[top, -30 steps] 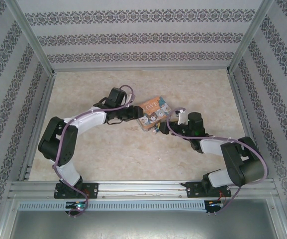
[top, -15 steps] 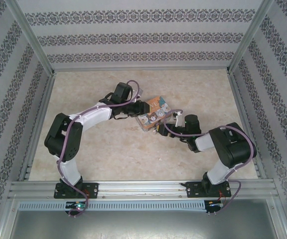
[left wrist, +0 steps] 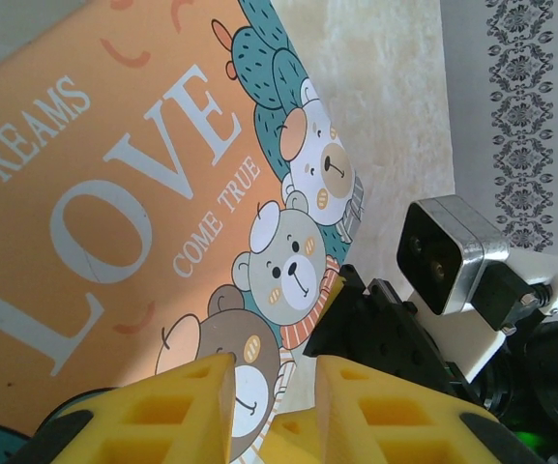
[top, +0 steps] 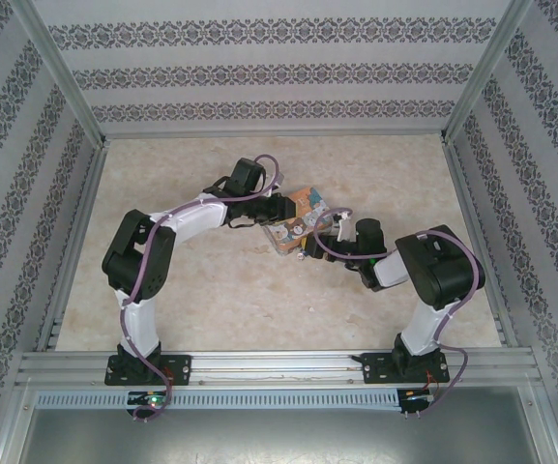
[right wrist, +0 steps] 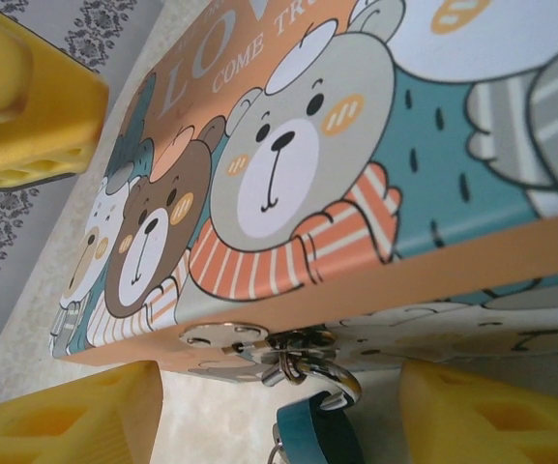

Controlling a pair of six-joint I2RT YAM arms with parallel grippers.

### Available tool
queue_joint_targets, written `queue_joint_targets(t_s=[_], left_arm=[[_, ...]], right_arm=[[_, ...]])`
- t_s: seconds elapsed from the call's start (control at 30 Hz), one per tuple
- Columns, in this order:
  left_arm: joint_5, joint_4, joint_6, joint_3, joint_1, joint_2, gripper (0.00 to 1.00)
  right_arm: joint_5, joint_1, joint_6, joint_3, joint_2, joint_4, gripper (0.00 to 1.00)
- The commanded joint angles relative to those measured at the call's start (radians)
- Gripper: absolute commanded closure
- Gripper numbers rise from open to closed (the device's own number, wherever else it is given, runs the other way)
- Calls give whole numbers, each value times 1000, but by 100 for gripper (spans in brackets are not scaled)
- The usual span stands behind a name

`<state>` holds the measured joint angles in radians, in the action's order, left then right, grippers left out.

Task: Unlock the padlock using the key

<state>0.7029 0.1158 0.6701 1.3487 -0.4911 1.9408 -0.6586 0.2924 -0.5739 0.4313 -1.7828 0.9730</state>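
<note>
As both arms have closed in on the tin over the last second, the work zone is now compact. Nearest the bases, the right arm is folded tighter than before and stands over the table at 4 o'clock of the tin.

The right gripper is brought up to the tin's 5 o'clock edge. Its fingers are spread wide, one on each side of the padlock, and neither is seen to touch it.

The padlock hangs just off that edge. Its teal body is set low between the fingers, and its shackle is threaded through the hasp on the tin's front wall. Whether a key is seated in it cannot be told, as the underside of the body is cut off in the right wrist view.

Beyond the padlock, the tin lies lid-up on the table, not turned since a second ago. At its 10 o'clock side the left gripper is laid over the corner of the lid. Its fingers stand narrowly apart over the lid, with no corner of it in the gap.

The change is judged to be a bracing move: the tin is steadied from the far side while the padlock is framed from the near side. The task is judged to be at an early stage, with the padlock not yet released.
</note>
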Motion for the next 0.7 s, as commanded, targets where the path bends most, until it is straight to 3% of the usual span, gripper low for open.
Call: queue_joint_targets(t_s=[0.0, 0.67], left_arm=[[-9, 40, -30, 21, -9, 32, 72], [-47, 90, -65, 35, -8, 50, 73]], right_arm=[[-45, 14, -3, 21, -14, 38, 35], [-75, 27, 2, -7, 19, 26, 46]])
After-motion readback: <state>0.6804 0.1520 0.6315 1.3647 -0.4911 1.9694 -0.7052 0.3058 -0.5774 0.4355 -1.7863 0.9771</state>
